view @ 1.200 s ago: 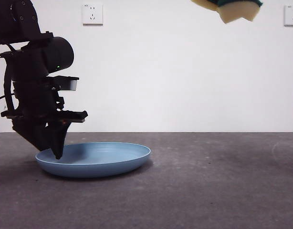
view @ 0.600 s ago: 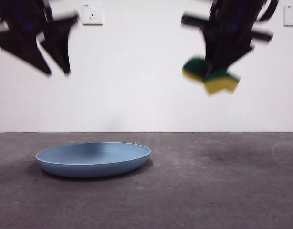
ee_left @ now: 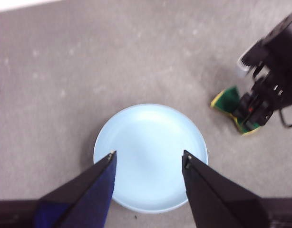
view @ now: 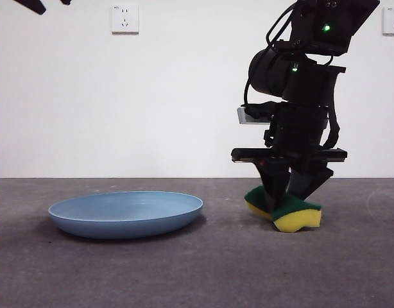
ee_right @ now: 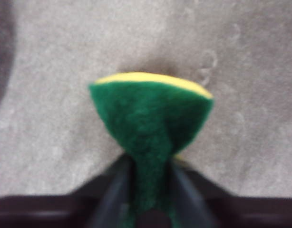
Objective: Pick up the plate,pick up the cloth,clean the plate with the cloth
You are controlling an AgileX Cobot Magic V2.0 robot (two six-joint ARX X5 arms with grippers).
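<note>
The blue plate (view: 126,213) lies flat on the table (view: 203,269), alone. Beside it, the cloth (view: 283,210) touches the table, pinched by the right gripper (view: 288,192). The left gripper (ee_left: 148,161) hangs high above, partly open. It should stay up, clear of the plate.

On my front feed the right arm is matt black, a blocky housing over a rounded drum; 2 small green lights glow on it; thin black cables loop beside the drum; a grey plate juts out mid-body; its hand (view: 289,192) tapers to dark wedges; my left hand (ee_left: 148,161) shows 2 black pointed blades, 1 tinged blue.
</note>
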